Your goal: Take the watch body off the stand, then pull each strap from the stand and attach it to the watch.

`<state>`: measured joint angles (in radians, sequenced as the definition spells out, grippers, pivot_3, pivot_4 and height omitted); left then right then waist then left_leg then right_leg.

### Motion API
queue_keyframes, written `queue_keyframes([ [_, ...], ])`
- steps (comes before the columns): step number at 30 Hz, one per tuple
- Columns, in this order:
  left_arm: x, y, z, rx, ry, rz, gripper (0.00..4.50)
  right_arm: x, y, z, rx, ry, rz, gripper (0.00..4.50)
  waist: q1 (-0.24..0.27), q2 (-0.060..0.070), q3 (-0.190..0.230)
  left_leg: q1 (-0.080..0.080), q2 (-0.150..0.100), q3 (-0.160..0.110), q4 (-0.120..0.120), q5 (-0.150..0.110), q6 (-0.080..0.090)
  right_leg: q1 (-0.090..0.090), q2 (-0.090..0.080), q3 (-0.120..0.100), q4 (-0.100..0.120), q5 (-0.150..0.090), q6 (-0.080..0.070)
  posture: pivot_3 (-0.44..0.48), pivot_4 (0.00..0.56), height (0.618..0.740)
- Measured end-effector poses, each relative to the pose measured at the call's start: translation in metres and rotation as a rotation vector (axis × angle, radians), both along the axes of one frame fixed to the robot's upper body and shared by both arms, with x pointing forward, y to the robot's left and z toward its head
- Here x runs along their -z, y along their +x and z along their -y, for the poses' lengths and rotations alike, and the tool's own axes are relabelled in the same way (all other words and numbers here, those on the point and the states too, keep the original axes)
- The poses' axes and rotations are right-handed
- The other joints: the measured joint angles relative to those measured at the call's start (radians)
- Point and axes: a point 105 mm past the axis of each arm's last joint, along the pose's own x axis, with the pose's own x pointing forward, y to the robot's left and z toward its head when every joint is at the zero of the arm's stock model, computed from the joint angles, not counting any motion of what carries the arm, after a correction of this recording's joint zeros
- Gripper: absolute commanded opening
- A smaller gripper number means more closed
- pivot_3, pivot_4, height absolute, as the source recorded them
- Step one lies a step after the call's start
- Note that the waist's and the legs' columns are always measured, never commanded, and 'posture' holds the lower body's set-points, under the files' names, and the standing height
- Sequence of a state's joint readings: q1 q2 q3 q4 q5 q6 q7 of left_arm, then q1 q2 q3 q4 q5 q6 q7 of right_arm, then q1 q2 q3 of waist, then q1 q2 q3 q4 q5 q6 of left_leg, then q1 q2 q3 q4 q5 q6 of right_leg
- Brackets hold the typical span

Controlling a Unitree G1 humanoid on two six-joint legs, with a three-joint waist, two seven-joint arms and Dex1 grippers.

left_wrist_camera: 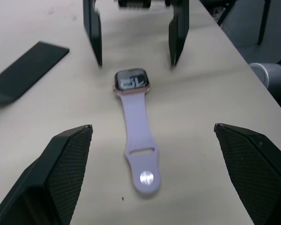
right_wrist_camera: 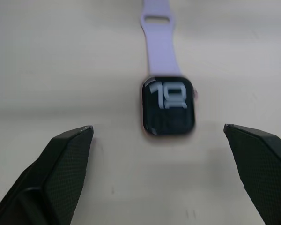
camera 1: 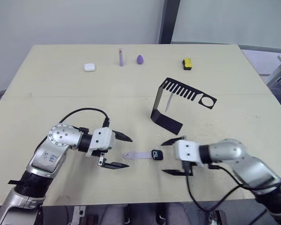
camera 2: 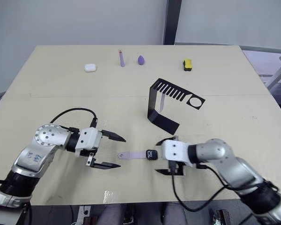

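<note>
Watch body point(right_wrist_camera: 168, 105) flat on table point(camera 1: 61, 89), one strap point(left_wrist_camera: 139, 140) attached; left gripper point(camera 1: 122, 151) and right gripper point(camera 1: 172, 157) wide, flanking; second strap point(camera 1: 169, 101) on stand point(camera 1: 165, 112)

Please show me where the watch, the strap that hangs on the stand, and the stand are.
watch point(right_wrist_camera: 168, 105), right wrist view, its screen.
hanging strap point(camera 1: 169, 101), left eye view, its middle.
stand point(camera 1: 155, 104), left eye view, its upright.
</note>
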<state>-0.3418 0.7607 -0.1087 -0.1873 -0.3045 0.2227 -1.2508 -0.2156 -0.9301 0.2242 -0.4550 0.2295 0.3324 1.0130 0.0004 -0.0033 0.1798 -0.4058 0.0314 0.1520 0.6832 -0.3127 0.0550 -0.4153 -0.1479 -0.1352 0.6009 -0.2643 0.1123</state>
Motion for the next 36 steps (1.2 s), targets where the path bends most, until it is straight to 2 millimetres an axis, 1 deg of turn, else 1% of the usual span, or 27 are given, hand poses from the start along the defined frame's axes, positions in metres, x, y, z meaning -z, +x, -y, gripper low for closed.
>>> queue_keyframes([
  [3,-0.009,0.003,-0.033,-0.186,-0.083,-0.079,4.50,-0.026,-0.015,0.043,0.182,0.110,-0.036,4.46,0.003,0.000,0.000,0.000,0.001,-0.002,-0.001,-0.001,-0.001,0.002,0.000,-0.001,-0.001,0.000,0.000,0.000,0.150,0.740],
  [6,-0.019,0.008,-0.061,-0.360,-0.177,-0.128,4.50,-0.043,-0.026,0.084,0.399,0.207,-0.034,4.46,0.005,0.000,0.000,0.002,0.001,-0.003,-0.001,-0.001,0.000,0.003,0.000,0.000,-0.003,0.000,0.000,0.000,0.150,0.740],
  [8,-0.020,0.012,-0.088,-0.493,-0.185,-0.116,4.50,-0.042,-0.037,0.109,0.539,0.249,-0.039,4.46,0.008,-0.001,0.000,0.003,0.001,-0.003,-0.001,-0.002,-0.002,0.004,0.000,0.001,-0.006,0.000,0.000,0.000,0.150,0.740],
  [9,-0.021,0.014,-0.101,-0.564,-0.186,-0.101,4.50,-0.040,-0.043,0.121,0.609,0.268,-0.046,4.46,0.010,0.000,0.000,0.003,0.001,-0.003,-0.002,-0.005,-0.006,0.003,0.000,0.001,-0.006,0.000,-0.001,0.000,0.150,0.740],
  [11,-0.026,0.018,-0.124,-0.673,-0.209,-0.071,4.50,-0.036,-0.053,0.141,0.728,0.301,-0.037,4.46,0.012,0.000,0.000,0.003,0.001,-0.003,-0.002,-0.005,-0.007,0.002,0.000,0.002,-0.005,-0.001,-0.001,0.000,0.150,0.740],
  [12,-0.030,0.019,-0.133,-0.716,-0.221,-0.055,4.50,-0.036,-0.057,0.147,0.768,0.314,-0.028,4.46,0.013,0.000,0.000,0.003,0.001,-0.003,-0.002,-0.006,-0.007,0.002,0.000,0.003,-0.005,-0.001,-0.001,0.000,0.150,0.740],
  [13,-0.032,0.020,-0.144,-0.759,-0.231,-0.043,4.50,-0.036,-0.059,0.152,0.801,0.327,-0.020,4.46,0.012,0.000,0.000,0.003,0.001,-0.003,-0.002,-0.006,-0.008,0.002,-0.001,0.003,-0.005,-0.001,-0.001,0.000,0.150,0.740],
  [14,-0.034,0.021,-0.149,-0.782,-0.237,-0.034,4.50,-0.037,-0.059,0.153,0.817,0.345,-0.010,4.46,0.009,0.000,-0.001,0.003,0.001,-0.003,-0.002,-0.006,-0.008,0.002,-0.001,0.003,-0.006,-0.001,-0.001,0.000,0.150,0.740],
  [15,-0.035,0.021,-0.150,-0.786,-0.240,-0.032,4.50,-0.038,-0.057,0.153,0.822,0.363,0.002,4.46,0.007,0.000,-0.001,0.003,0.001,-0.003,-0.002,-0.006,-0.008,0.002,-0.002,0.003,-0.005,-0.001,-0.001,0.000,0.150,0.740],
  [16,-0.034,0.022,-0.147,-0.776,-0.240,-0.035,4.50,-0.040,-0.053,0.150,0.817,0.379,0.015,4.46,0.005,0.000,-0.001,0.003,0.001,-0.003,-0.002,-0.006,-0.008,0.002,-0.002,0.004,-0.005,-0.001,-0.001,0.000,0.150,0.740],
  [18,-0.035,0.022,-0.126,-0.705,-0.257,-0.051,4.50,-0.040,-0.042,0.136,0.779,0.415,0.025,4.46,0.000,0.000,-0.001,0.003,0.002,-0.003,-0.002,-0.006,-0.009,0.002,-0.004,0.007,-0.005,-0.001,-0.002,0.000,0.150,0.740],
  [22,-0.054,0.021,-0.052,-0.479,-0.381,-0.047,4.50,-0.043,-0.011,0.092,0.674,0.537,0.027,4.46,0.000,0.000,-0.001,0.003,0.001,-0.003,-0.002,-0.005,-0.011,0.001,-0.003,0.009,-0.003,-0.001,-0.002,0.000,0.150,0.740],
  [23,-0.057,0.019,-0.038,-0.438,-0.401,-0.048,4.50,-0.044,-0.003,0.082,0.659,0.557,0.026,4.23,-0.001,0.000,-0.001,0.003,0.001,-0.003,-0.002,-0.003,-0.009,0.001,-0.001,0.008,0.001,-0.001,-0.002,0.000,0.150,0.740],
  [25,-0.058,0.014,-0.011,-0.361,-0.425,-0.066,4.50,-0.041,0.011,0.062,0.639,0.591,0.019,3.58,-0.005,0.000,-0.001,0.004,0.001,-0.002,-0.002,-0.001,-0.007,0.001,0.001,0.007,0.004,-0.001,-0.002,0.000,0.150,0.740],
  [27,-0.055,0.010,0.007,-0.306,-0.432,-0.082,4.50,-0.036,0.027,0.047,0.638,0.610,0.007,2.65,-0.009,0.000,-0.001,0.004,0.001,0.000,-0.002,0.000,-0.007,0.000,0.003,0.004,0.005,-0.001,-0.002,0.000,0.150,0.740],
  [28,-0.053,0.009,0.013,-0.288,-0.436,-0.094,4.50,-0.033,0.036,0.039,0.642,0.621,0.000,1.98,-0.008,0.000,-0.001,0.005,0.001,0.001,-0.002,0.000,-0.007,0.000,0.003,0.003,0.005,-0.001,-0.003,0.000,0.150,0.740],
  [31,-0.054,0.011,0.028,-0.252,-0.465,-0.095,4.50,-0.027,0.065,0.024,0.696,0.663,0.000,0.48,-0.006,0.000,-0.001,0.004,0.001,0.000,-0.002,0.001,-0.006,0.000,0.003,0.003,0.006,-0.002,-0.003,0.000,0.150,0.740],
  [32,-0.055,0.011,0.031,-0.246,-0.474,-0.084,4.50,-0.023,0.071,0.020,0.701,0.657,-0.001,0.04,-0.004,0.000,-0.001,0.004,0.001,0.000,-0.002,0.001,-0.006,0.000,0.003,0.002,0.006,-0.002,-0.003,0.000,0.150,0.740],
  [36,-0.051,0.013,0.038,-0.240,-0.461,-0.067,4.50,-0.008,0.088,0.006,0.715,0.644,-0.030,0.04,-0.004,0.000,-0.001,0.003,-0.001,0.001,-0.001,0.002,-0.004,0.000,0.002,0.003,0.005,-0.001,-0.003,0.000,0.150,0.740],
])
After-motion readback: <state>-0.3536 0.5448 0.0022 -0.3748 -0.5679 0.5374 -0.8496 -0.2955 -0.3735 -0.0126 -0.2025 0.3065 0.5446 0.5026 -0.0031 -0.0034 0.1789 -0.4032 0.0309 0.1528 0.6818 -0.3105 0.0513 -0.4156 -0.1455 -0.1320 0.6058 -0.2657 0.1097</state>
